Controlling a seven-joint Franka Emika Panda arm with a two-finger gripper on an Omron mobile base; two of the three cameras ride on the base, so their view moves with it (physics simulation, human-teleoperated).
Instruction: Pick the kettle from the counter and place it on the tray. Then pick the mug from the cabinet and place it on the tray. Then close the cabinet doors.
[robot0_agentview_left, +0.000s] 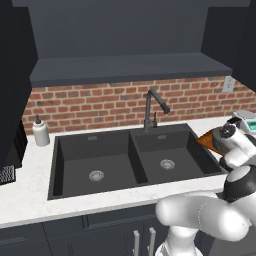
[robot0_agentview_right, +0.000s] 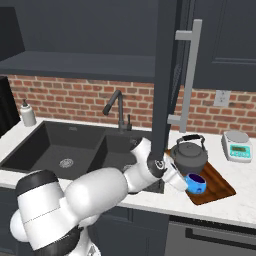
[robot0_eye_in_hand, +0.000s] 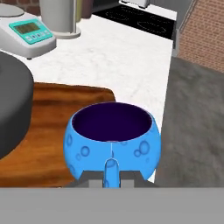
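Left base view: not much of the action from this side. The counter (robot0_agentview_left: 30, 200) runs around the dark double sink (robot0_agentview_left: 130, 160), the white pump bottle (robot0_agentview_left: 40, 133) stands by the brick wall, and a corner of the tray (robot0_agentview_left: 206, 140) peeks out behind the arm's wrist at the far right.

Right base view: here's the good angle. The kettle (robot0_agentview_right: 190, 153) already sits on the wooden tray (robot0_agentview_right: 220, 186), and the mug (robot0_agentview_right: 195, 183) is at the tray's near edge, just in front of the kettle, with the gripper (robot0_agentview_right: 184, 183) right up against it. One of the cabinet doors (robot0_agentview_right: 169, 75) hangs open over the sink's right end, its grey handle (robot0_agentview_right: 188, 75) facing us. The little scale (robot0_agentview_right: 236, 146) sits on the counter just behind the tray.

Hand view: the mug (robot0_eye_in_hand: 113, 140) is dead centre, the gripper (robot0_eye_in_hand: 111, 177) pinched narrow on its small blue handle (robot0_eye_in_hand: 111, 171). It looks to be on or barely above the tray (robot0_eye_in_hand: 48, 135); can't say which.

Hand state: clamped tight on the mug's handle, nothing else in it.

How the mug will handle: my guess is light, rigid, glossy, so a bit slippery. Held by the handle it could swing or twist, so I'd set it flat before letting go.

What's left: I reckon release, then shut the doors.
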